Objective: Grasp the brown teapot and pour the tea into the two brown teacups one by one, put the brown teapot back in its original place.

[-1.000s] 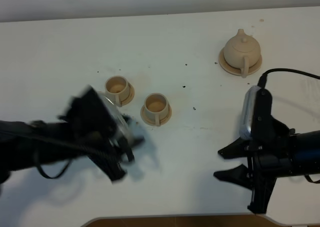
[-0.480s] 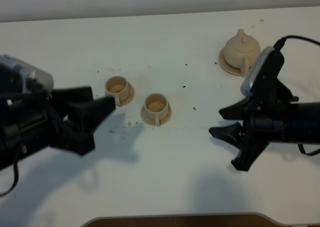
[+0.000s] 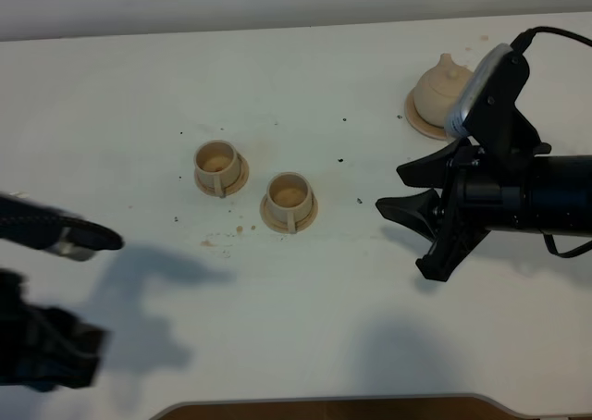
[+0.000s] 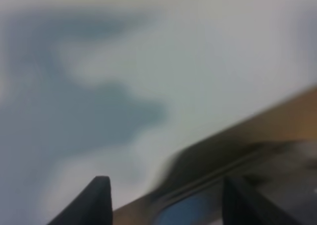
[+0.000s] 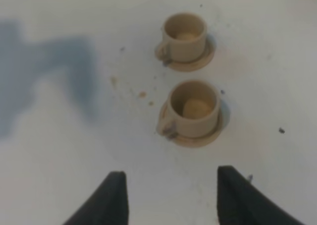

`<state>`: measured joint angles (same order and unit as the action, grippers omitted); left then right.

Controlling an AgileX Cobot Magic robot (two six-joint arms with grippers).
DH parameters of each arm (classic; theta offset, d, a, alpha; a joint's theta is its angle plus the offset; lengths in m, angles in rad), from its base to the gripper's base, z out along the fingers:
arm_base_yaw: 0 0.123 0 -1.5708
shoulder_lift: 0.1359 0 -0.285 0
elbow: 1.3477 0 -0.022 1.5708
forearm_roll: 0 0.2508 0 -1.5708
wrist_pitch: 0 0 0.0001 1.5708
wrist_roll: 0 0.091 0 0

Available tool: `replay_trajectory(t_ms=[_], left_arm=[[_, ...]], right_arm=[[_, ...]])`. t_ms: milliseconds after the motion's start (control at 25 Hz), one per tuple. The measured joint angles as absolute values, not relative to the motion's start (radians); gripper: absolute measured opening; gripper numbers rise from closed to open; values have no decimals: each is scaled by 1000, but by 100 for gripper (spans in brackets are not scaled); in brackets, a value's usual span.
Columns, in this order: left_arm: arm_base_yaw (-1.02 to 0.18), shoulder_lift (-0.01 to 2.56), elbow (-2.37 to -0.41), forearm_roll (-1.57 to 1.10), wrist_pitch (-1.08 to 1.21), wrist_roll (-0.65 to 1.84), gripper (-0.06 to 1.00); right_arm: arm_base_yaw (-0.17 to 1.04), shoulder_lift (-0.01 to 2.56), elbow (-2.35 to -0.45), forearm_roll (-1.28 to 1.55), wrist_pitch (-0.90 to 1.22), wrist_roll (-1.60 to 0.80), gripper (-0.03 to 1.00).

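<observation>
Right fingers [image 3: 404, 209] (apart) near 2 teacups [image 3: 289, 194]; teapot [image 3: 437, 85] behind arm [image 3: 541, 203].

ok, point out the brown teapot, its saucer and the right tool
brown teapot [image 3: 433, 89]: exterior high view, on its body.
saucer [image 3: 414, 117]: exterior high view, on its rim.
right tool [image 5: 172, 178]: right wrist view, midway between its fingertips.

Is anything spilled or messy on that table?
Slightly. Small brownish spots and dark specks dot the white table near the two cups, like drips or crumbs. The cups and the teapot stand upright on their saucers.
</observation>
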<state>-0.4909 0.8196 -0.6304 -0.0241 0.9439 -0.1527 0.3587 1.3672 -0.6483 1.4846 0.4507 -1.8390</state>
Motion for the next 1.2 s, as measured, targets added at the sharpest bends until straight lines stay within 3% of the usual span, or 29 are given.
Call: replay_trajectory(t_ms=[200, 960, 1200], left_arm=[[-491, 754, -612, 219, 1009, -257, 50], [-487, 180, -503, 163, 1038, -210, 50], [-296, 76, -503, 155, 1039, -210, 50]], right_arm=[[359, 1367, -660, 1485, 451, -1837, 43], [359, 1367, -660, 1485, 451, -1833, 43], [359, 1367, -660, 1488, 456, -1824, 43]])
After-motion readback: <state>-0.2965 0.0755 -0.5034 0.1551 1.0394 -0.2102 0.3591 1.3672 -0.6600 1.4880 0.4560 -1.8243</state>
